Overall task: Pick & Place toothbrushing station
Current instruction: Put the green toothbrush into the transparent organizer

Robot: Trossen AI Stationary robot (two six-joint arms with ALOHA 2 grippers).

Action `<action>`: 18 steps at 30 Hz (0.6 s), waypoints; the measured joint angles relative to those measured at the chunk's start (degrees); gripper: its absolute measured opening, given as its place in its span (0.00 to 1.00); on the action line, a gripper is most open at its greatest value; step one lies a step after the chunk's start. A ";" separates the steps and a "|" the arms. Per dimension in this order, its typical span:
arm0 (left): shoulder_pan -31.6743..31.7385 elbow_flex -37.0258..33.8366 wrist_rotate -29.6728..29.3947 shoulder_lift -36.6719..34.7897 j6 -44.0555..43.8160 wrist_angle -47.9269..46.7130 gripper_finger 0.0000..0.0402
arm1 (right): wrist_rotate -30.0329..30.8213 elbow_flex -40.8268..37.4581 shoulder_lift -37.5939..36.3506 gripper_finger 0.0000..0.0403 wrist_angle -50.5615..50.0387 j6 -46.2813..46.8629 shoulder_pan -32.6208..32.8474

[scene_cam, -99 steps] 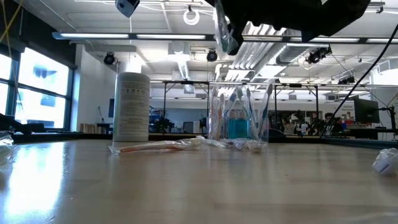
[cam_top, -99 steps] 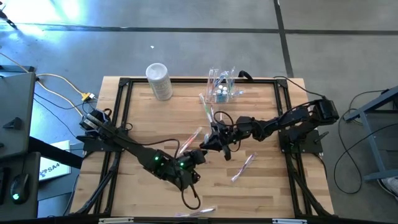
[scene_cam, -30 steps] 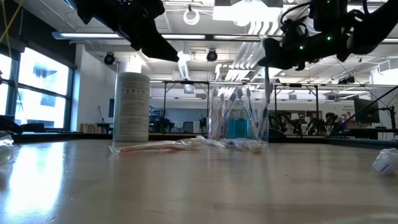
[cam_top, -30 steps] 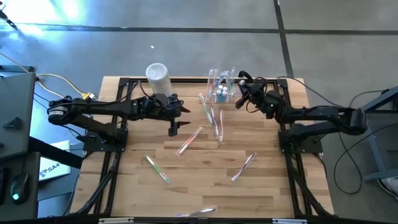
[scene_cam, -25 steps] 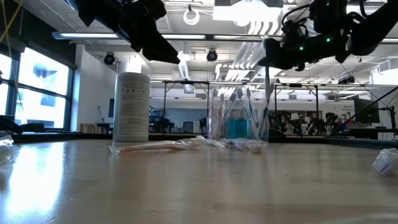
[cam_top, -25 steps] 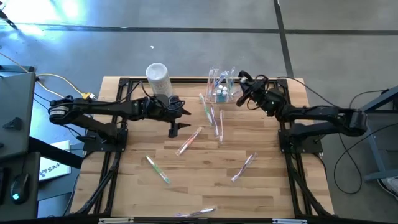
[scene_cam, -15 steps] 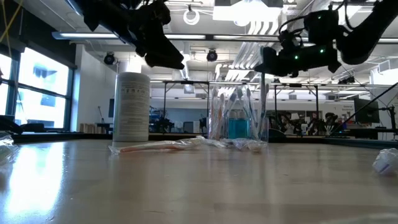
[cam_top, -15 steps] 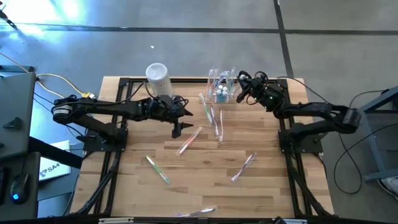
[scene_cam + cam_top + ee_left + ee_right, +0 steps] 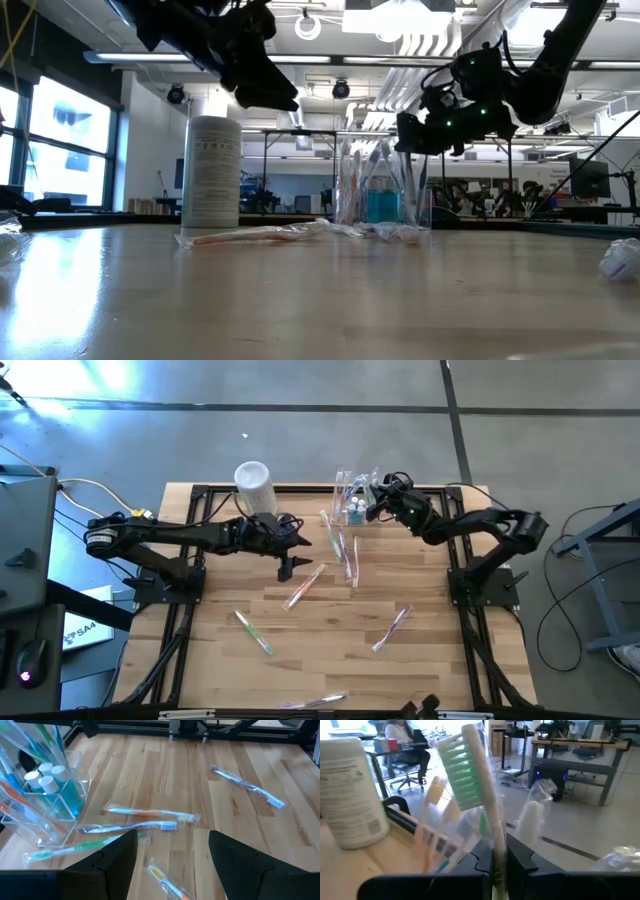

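The toothbrushing station [image 9: 355, 498] is a clear box-shaped holder at the table's far middle, standing on its base with toothbrushes and blue liquid in it; it also shows in the low view [image 9: 378, 195] and the left wrist view [image 9: 45, 795]. My right gripper [image 9: 374, 509] hovers at the station's right side, shut on a wrapped toothbrush with green bristles [image 9: 465, 775]. My left gripper [image 9: 287, 565] hangs open above the table's middle left, over loose wrapped toothbrushes [image 9: 145, 812], holding nothing. My right gripper pinches the toothbrush's handle [image 9: 496, 851] between its two fingers, coming from the table's right side. The bristle head stands out well past the fingertips. The brush is lifted clear of the table, beside the station; whether it touches the station I cannot tell.
A white cylindrical canister [image 9: 254, 488] stands at the far left. Wrapped toothbrushes lie loose on the wood: near the station [image 9: 338, 545], mid-table [image 9: 305, 586], near left [image 9: 252, 631], near right [image 9: 392, 628]. A black frame [image 9: 200, 550] rims the table.
My right gripper has carried the toothbrush toward the table's far side, from mid-table up to the station's side, staying shut on it. My left gripper has shifted slightly toward the right and stays open.
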 joint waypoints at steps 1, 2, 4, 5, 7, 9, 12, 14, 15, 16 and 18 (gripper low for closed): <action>0.00 0.00 0.00 0.00 0.11 -0.29 0.60 | -0.05 0.00 0.10 0.04 0.12 0.00 0.01; 0.00 0.00 0.00 0.00 0.24 -0.49 0.60 | -0.32 0.00 0.09 0.05 0.12 0.00 0.12; 0.00 0.00 0.00 0.00 0.24 -0.51 0.60 | -0.20 0.04 0.07 0.08 0.19 -0.02 0.58; 0.00 0.00 0.00 0.00 0.26 -0.51 0.60 | 0.23 0.04 0.07 0.10 0.11 -0.02 0.64; 0.00 0.00 0.00 0.02 0.26 -0.51 0.60 | 0.34 0.04 0.07 0.14 -0.15 -0.04 0.69; 0.00 0.00 0.00 0.02 0.26 -0.49 0.60 | 0.17 0.07 0.07 0.19 -0.97 -0.02 0.65; 0.00 0.00 -0.01 0.02 0.23 -0.51 0.60 | 0.21 0.07 0.07 0.28 -2.54 0.13 0.64; 0.00 0.00 0.00 0.02 -0.01 -0.60 0.60 | 0.17 0.07 0.07 0.34 -2.79 0.14 0.68; 0.00 0.00 -0.02 0.02 -0.14 -0.76 0.60 | 0.14 0.07 0.07 0.37 -2.71 0.15 0.68; 0.00 0.00 -0.02 0.02 -0.20 -0.86 0.60 | 0.06 0.07 0.07 0.40 -2.49 0.15 0.69; 0.00 0.00 -0.02 0.02 -0.21 -0.88 0.60 | 0.05 0.07 -0.25 0.46 -1.33 0.08 1.11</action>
